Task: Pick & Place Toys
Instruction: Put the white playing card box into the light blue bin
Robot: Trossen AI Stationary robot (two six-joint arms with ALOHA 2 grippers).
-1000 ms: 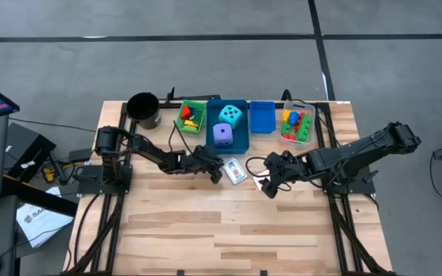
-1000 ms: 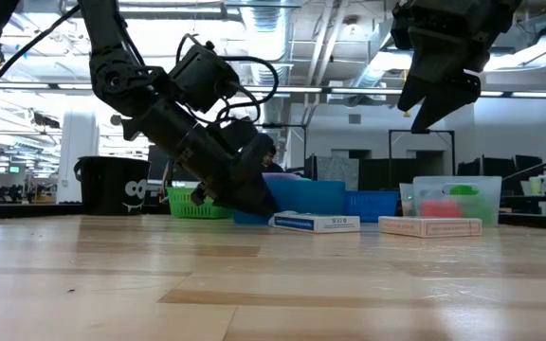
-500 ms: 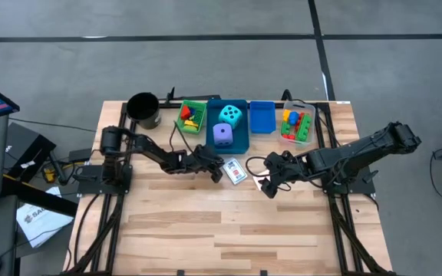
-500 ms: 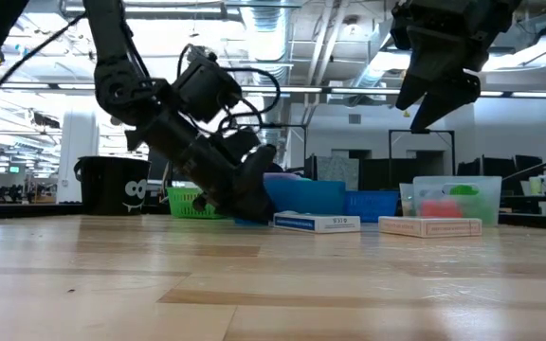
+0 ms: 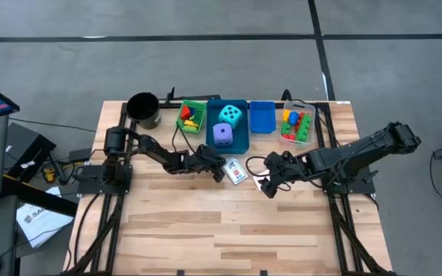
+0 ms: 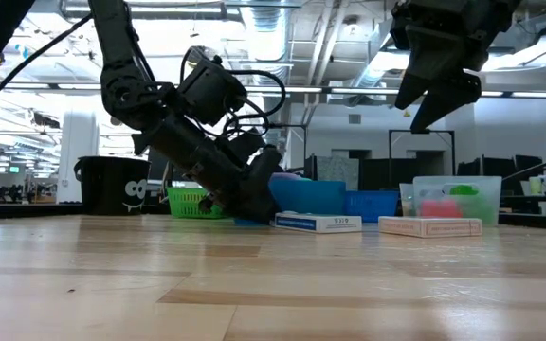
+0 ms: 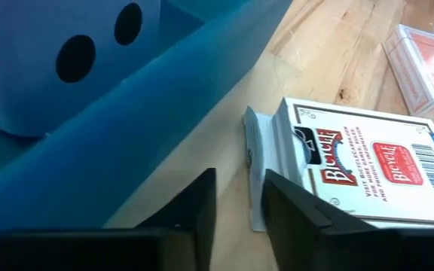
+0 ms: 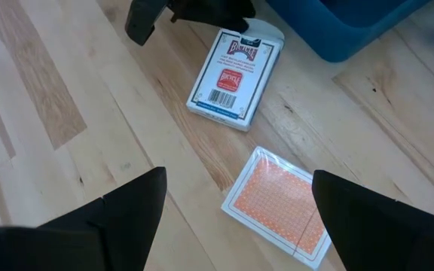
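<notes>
- I'm working over a pale wooden bench (image 5: 229,222) on a grey floor; the low view looks into a lit workshop with ceiling ducts and dark frames behind.
- The step in hand, as I judge it, is picking up the blue card box (image 7: 353,169), which lies flat on the bench just in front of the big blue bin (image 5: 240,142), with its flap end towards my left gripper (image 7: 236,207).
- Left gripper: tilted down at the box's flap end, fingers (image 7: 296,211) narrowly apart, one of them touching the loose flap; nothing is gripped yet, as far as I can see.
- Next move, I'd say: get one finger on each side of the box edge, close, then lift clear of the bin wall, which sits tight alongside.
- A second, orange-backed card pack (image 8: 281,203) lies just right of the box, near the right gripper (image 8: 236,218), which hovers above it with its fingers spread wide and empty.
- Further out, at the far edge: the purple die (image 5: 222,135) and cyan die (image 5: 231,115) in the blue bin, bricks in the green bin (image 5: 191,115) and clear bin (image 5: 296,125), and a black cup (image 5: 143,110) at far left.
</notes>
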